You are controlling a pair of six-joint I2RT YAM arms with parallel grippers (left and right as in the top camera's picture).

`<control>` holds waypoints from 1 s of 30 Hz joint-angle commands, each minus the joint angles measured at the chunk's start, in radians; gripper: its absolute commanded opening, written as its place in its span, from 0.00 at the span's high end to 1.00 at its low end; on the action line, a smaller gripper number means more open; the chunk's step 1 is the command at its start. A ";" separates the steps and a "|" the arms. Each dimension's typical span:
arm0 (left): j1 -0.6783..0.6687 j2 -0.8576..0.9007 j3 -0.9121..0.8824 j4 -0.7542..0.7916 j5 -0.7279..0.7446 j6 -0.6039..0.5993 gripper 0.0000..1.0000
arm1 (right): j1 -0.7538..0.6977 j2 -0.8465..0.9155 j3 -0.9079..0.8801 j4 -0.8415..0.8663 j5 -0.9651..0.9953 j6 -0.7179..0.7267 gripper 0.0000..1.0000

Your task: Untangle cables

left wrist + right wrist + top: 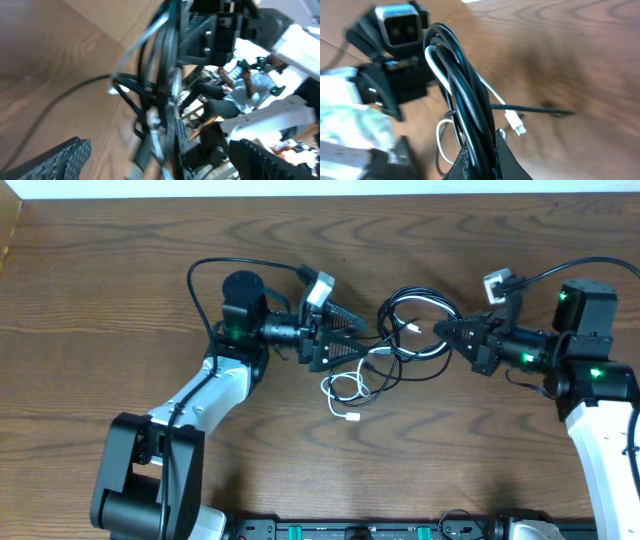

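The separating step is judged to be in hand. The cables (412,330) are found mid-surface (120,280) between the two arms. Their long axis is laid left to right, and the white cord (434,64) is looped off toward the near left, its plug pointed near. The black strands (465,85) are pinched in the closed right pincer (442,332). The left pincer (366,340) is spread wide at the bundle's left end, with nothing gripped. A fresh grip on a single strand is called for next, followed by a pull apart.

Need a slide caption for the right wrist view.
Right gripper clamps the looped black and white cables over the wooden table.
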 commanded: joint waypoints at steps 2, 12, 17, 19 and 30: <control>-0.064 -0.016 -0.011 0.018 -0.124 0.044 0.04 | 0.000 -0.011 0.005 0.002 -0.127 0.117 0.99; -0.155 -0.016 -0.012 0.058 -0.268 0.048 0.06 | 0.000 -0.010 0.005 -0.055 -0.124 0.191 0.99; -0.169 -0.016 -0.012 0.052 -0.341 0.047 0.92 | 0.000 -0.010 0.005 -0.096 -0.122 0.190 0.99; -0.167 -0.016 -0.012 0.025 -0.380 0.047 0.92 | 0.000 -0.010 0.005 -0.097 -0.118 0.183 0.99; -0.167 -0.016 -0.012 -0.287 -0.629 0.181 0.92 | -0.004 -0.010 0.005 -0.080 -0.017 0.233 0.40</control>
